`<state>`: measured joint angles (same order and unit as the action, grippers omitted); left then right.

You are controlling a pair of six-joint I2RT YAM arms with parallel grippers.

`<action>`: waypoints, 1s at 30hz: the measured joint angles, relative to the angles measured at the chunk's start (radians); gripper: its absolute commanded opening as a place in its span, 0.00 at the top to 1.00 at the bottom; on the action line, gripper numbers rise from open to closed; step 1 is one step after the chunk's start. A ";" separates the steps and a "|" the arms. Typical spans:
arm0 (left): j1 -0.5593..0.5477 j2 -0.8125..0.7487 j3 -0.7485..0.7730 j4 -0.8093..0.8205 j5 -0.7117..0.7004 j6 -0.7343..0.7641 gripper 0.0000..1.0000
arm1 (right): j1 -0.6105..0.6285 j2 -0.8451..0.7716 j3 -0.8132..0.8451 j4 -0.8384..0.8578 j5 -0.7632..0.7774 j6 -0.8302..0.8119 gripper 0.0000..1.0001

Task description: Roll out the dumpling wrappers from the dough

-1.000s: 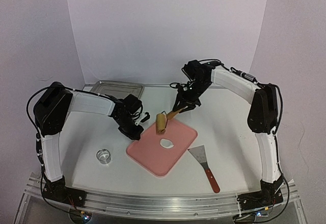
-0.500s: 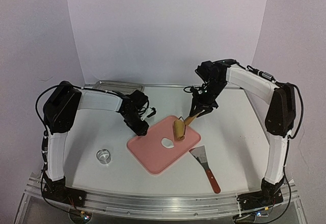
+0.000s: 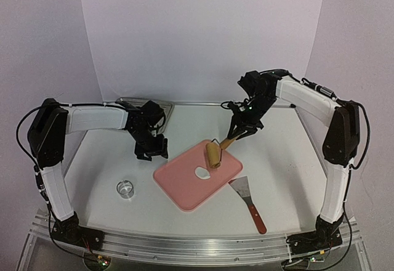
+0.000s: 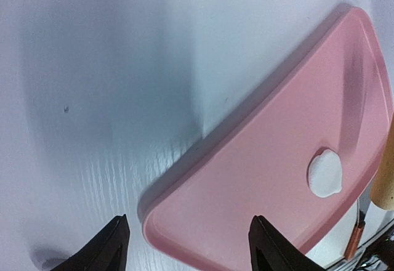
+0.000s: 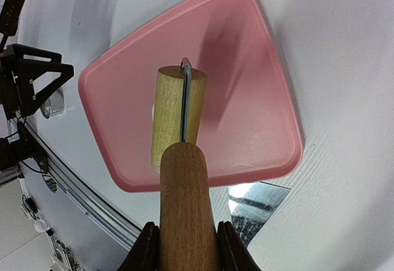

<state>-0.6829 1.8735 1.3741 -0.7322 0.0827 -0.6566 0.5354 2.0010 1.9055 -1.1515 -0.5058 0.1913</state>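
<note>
- Clamping the roller (image 3: 213, 156) by its handle, my right gripper (image 5: 186, 246) held it just beside the dumpling wrapper (image 3: 201, 173) — ready to flatten it.
- Wrapper lay mid-board on the pink board (image 3: 178, 191).
- My left gripper (image 4: 191, 249) hung with jaws apart — empty, clear of the rolling.

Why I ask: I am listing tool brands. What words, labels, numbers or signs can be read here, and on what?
None: no readable text in any view.
Pink board, rolling pin, scraper, metal ring, dough disc: bare, no print.
Left arm, right arm: no marking legible; anything there is too small to tell.
</note>
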 measured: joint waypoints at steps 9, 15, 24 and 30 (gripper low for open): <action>0.011 -0.017 -0.136 -0.009 0.094 -0.239 0.41 | 0.000 0.000 0.002 0.000 -0.031 -0.021 1.00; 0.012 0.025 -0.139 0.007 0.123 -0.259 0.56 | 0.000 0.000 0.004 0.000 -0.039 -0.026 1.00; 0.015 0.073 -0.110 -0.032 0.113 -0.212 0.90 | 0.000 0.000 0.004 0.000 -0.038 -0.024 1.00; 0.016 0.119 -0.028 -0.093 0.079 -0.119 1.00 | 0.000 0.000 0.004 0.001 -0.040 -0.015 1.00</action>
<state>-0.6669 1.9924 1.3463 -0.8251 0.1612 -0.7754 0.5354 2.0014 1.9095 -1.1503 -0.5456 0.1759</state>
